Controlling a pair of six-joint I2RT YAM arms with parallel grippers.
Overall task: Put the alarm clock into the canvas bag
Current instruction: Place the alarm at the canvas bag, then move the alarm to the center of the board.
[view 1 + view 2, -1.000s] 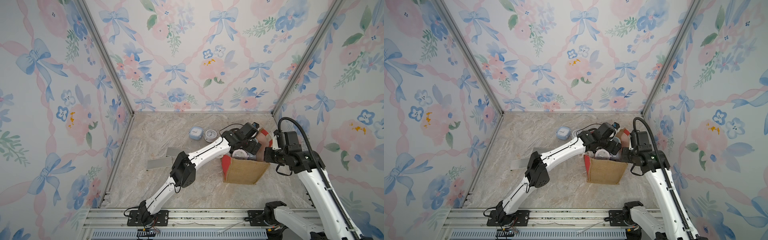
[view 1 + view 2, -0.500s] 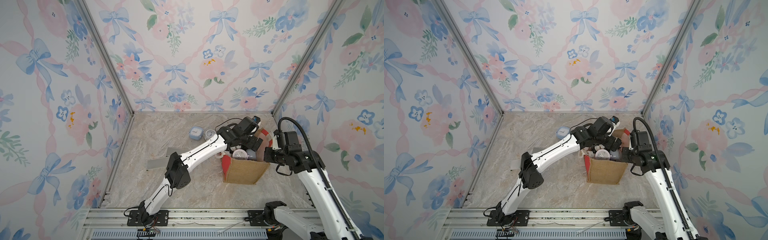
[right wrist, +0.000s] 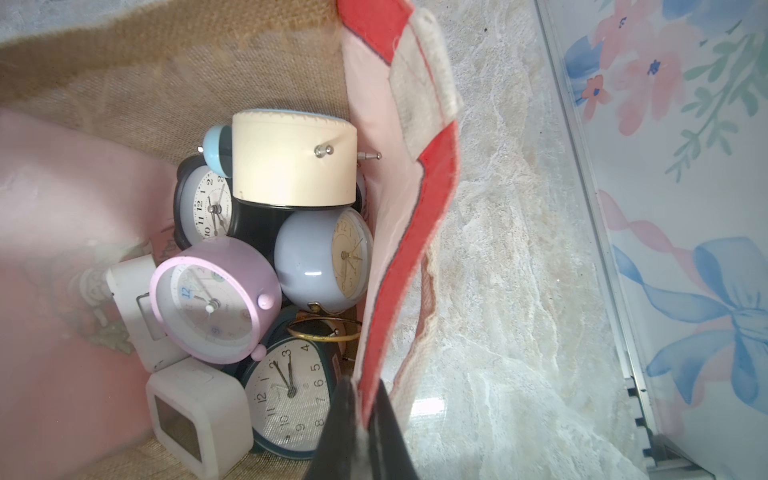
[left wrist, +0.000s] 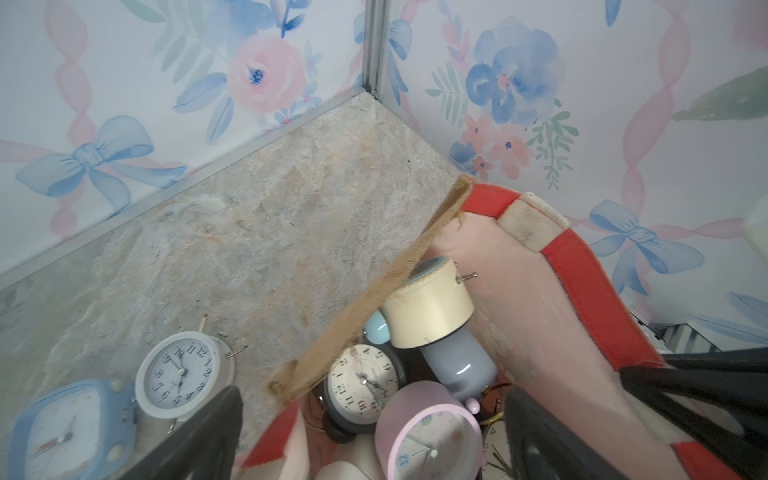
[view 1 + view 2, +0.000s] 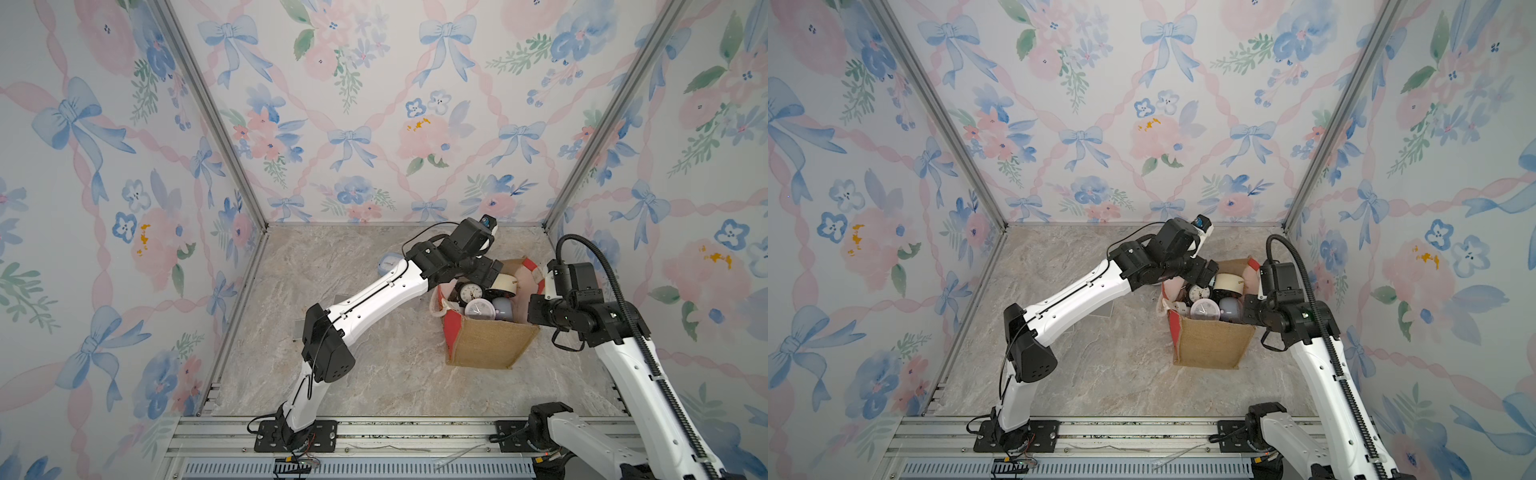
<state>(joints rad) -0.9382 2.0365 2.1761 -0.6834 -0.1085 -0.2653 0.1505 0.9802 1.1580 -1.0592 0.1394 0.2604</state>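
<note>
In a top view the canvas bag is seen near the right edge of the table, with the left gripper held wide and empty above it. From the left wrist, a white alarm clock is seen outside, just beside it. From the right wrist, the right gripper is seen clamped on its red rim. The clock is judged light, rigid and smooth; its casing should be gripped.

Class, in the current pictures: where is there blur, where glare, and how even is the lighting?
Right wrist view: the canvas bag lining nearest the lens is a soft blur, as is the right gripper pinching its rim; a white glint sits on the blue-grey clock. Left wrist view: the open left gripper shows as dark, soft-edged shapes. Both top views: even, soft light, only faint shadows.
</note>
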